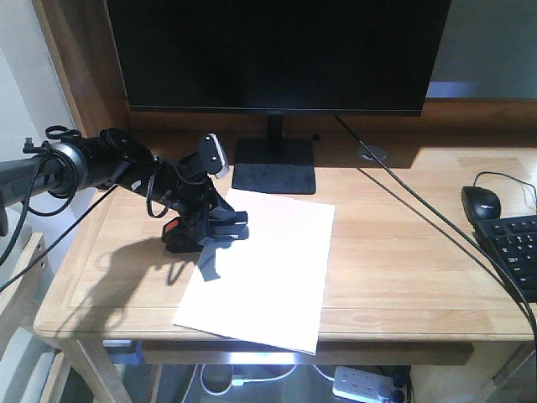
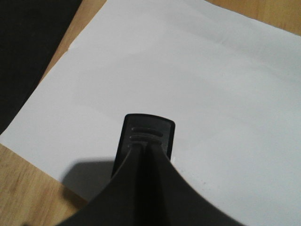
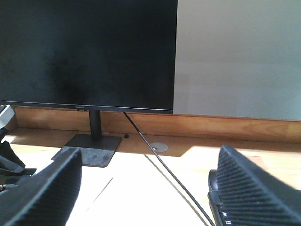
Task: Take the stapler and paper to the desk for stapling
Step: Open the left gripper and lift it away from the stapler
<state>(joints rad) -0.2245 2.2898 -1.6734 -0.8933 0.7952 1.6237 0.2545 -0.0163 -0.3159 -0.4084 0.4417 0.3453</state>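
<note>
The white paper lies flat on the wooden desk in front of the monitor stand. The black stapler, with its orange-red patch, sits at the paper's left edge. In the left wrist view its ridged front end overlaps the sheet. My left gripper reaches in from the left and is shut. Its fingertips are pressed together on top of the stapler, with nothing between them. My right gripper is open and empty in front of the desk, facing its right side; the front view does not show it.
A black monitor on a flat stand fills the back of the desk. A mouse and keyboard sit at the right edge. A cable crosses the desktop diagonally. A power strip lies on the floor below.
</note>
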